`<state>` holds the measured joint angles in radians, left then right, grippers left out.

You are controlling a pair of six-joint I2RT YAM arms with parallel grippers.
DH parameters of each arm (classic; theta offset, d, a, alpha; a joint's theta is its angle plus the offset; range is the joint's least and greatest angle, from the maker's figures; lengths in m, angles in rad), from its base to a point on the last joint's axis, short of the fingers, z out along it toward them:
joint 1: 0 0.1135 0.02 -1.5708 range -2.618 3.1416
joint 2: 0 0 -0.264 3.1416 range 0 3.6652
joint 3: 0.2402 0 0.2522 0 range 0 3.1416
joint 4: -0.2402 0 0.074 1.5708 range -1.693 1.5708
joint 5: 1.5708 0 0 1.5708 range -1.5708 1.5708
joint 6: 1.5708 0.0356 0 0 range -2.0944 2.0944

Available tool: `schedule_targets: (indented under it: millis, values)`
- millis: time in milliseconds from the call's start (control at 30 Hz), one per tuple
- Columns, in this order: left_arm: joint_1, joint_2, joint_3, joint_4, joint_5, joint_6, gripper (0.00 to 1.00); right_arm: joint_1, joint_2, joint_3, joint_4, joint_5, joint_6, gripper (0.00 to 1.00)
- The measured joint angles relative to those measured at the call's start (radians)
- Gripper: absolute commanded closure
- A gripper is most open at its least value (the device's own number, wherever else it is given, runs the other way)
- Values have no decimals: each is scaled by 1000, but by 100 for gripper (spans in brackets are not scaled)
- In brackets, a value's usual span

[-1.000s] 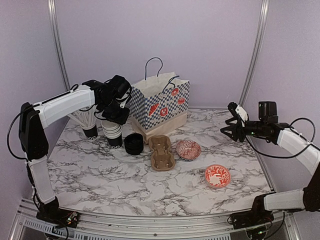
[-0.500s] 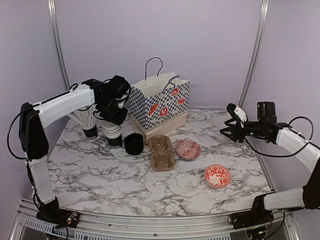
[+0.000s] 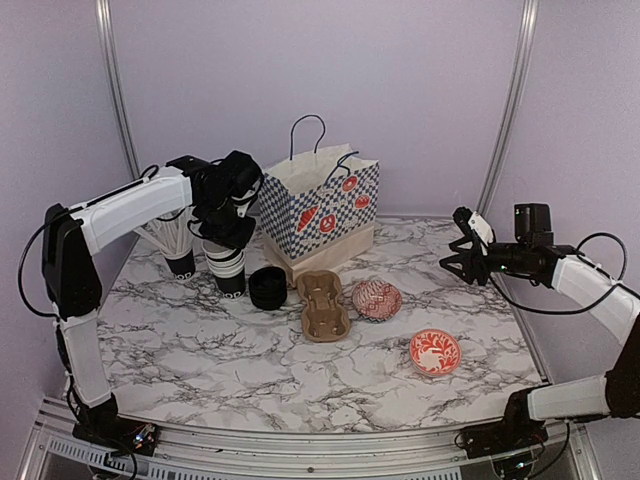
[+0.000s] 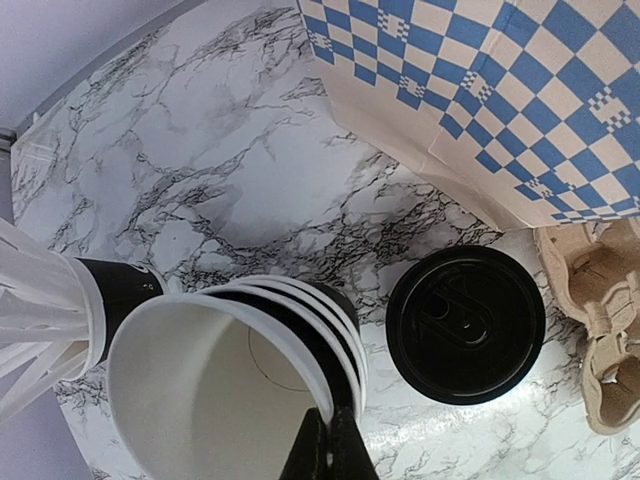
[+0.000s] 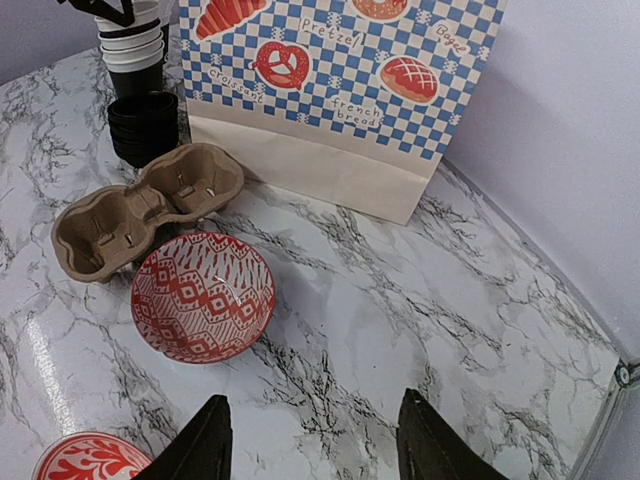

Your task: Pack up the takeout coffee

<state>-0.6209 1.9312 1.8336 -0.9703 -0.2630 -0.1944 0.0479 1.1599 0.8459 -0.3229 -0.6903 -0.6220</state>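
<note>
The left tool point(image 4: 328, 425) is pinched together on the near rim of the topmost nested cup point(image 4: 200, 400). The right tool point(image 5: 312, 420) is held with its fingers apart, well away from it.

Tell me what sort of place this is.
Probably a robot test cell staged as a café takeout counter: a checked bakery bag, stacked black cups and a cardboard cup carrier on a marble-look table, enclosed by plain walls and an aluminium frame.
</note>
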Motion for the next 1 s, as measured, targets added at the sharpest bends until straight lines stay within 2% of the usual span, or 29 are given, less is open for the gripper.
schedule_targets:
  millis: [100,233,400,600,700,833,1000]
  values:
    - [0,-4,27,-12,-8,6,100,0,0,0,0,0,0,46]
    - [-2,-8,80,-55,-92,36,100,0,0,0,0,0,0,46]
    - [-15,-18,142,-112,-105,46,100,0,0,0,0,-1,0,45]
    - [-89,-94,237,-150,-101,52,100,0,0,0,0,-2,0,46]
    - [-169,-160,281,-158,-78,70,100,0,1,0,0,-3,0,46]
    - [-343,-232,293,-158,-13,103,100,0,4,0,0,-5,0,46]
    - [-553,-207,242,-158,44,153,100,0,16,0,0,-5,0,46]
